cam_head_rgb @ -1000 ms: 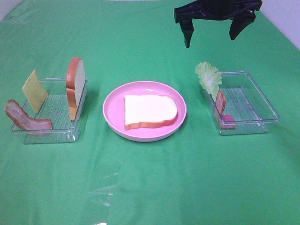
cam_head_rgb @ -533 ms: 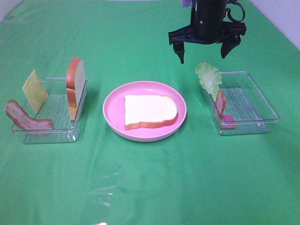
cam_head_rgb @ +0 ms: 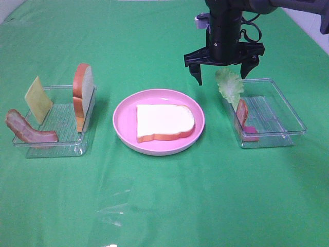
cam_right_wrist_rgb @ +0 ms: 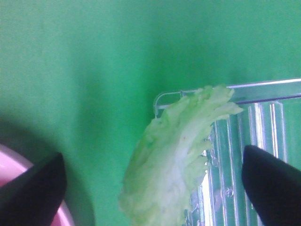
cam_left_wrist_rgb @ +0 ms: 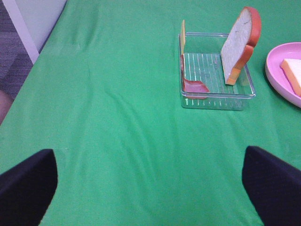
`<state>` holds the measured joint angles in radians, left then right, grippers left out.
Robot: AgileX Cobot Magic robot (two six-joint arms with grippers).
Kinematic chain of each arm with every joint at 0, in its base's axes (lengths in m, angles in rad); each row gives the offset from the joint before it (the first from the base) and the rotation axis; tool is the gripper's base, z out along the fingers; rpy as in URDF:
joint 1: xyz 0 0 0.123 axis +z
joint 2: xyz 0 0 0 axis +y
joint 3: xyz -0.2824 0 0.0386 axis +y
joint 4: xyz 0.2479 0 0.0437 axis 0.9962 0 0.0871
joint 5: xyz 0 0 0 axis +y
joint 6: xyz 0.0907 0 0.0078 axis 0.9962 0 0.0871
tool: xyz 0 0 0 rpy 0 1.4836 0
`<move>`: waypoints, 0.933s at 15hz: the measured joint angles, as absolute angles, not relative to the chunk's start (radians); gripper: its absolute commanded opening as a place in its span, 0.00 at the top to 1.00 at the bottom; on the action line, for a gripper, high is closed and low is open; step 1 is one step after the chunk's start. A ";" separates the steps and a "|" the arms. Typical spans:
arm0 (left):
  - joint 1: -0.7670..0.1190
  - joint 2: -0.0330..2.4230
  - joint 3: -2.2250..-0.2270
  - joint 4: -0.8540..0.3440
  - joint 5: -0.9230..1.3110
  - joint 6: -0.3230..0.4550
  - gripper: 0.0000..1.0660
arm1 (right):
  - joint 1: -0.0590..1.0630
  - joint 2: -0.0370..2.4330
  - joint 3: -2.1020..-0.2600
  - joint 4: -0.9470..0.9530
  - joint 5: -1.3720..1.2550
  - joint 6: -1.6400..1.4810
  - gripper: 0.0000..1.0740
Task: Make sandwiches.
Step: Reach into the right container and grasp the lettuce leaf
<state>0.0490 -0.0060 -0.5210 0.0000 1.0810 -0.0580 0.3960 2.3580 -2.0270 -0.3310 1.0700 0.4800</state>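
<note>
Pale green ruffled lettuce [cam_head_rgb: 231, 88] leans on the tray [cam_head_rgb: 259, 80] rim beneath the wide-open, empty right end effector [cam_head_rgb: 222, 78].

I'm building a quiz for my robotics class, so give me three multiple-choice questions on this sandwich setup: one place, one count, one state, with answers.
1. How many bread slices lie on the pink plate? A none. B one. C two.
2. Where is the lettuce? A on the plate. B on the bread. C leaning at a corner of the right tray.
3. The right tool is: A open over the lettuce. B shut on the lettuce. C shut and empty.
Answers: 1 B, a single slice lies flat there. 2 C, it stands against the tray's rim. 3 A, its fingers stand wide apart, clear of the leaf.
</note>
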 measured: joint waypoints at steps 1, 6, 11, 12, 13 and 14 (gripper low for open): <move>0.049 -0.006 -0.521 0.000 1.081 -0.058 0.06 | 0.396 2.362 -2.027 -0.332 1.070 0.480 0.19; 0.049 -0.006 -0.521 0.000 1.081 -0.058 0.06 | 0.396 2.373 -2.027 -0.351 1.094 0.483 0.76; 0.049 -0.006 -0.521 0.000 1.081 -0.058 0.06 | 0.396 2.373 -2.027 -0.353 1.106 0.471 1.00; 0.049 -0.006 -0.521 0.000 1.081 -0.058 0.06 | 0.396 2.373 -2.027 -0.352 1.111 0.452 1.00; 0.049 -0.006 -0.521 0.000 1.081 -0.058 0.06 | 0.396 2.373 -2.027 -0.347 1.113 0.429 1.00; 0.049 -0.006 -0.521 0.000 1.081 -0.058 0.06 | 0.396 2.373 -2.027 -0.343 1.114 0.417 1.00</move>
<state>0.0490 -0.0060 -0.5210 0.0000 1.0810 -0.0580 0.3960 2.3730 -2.0270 -0.3430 1.1140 0.4170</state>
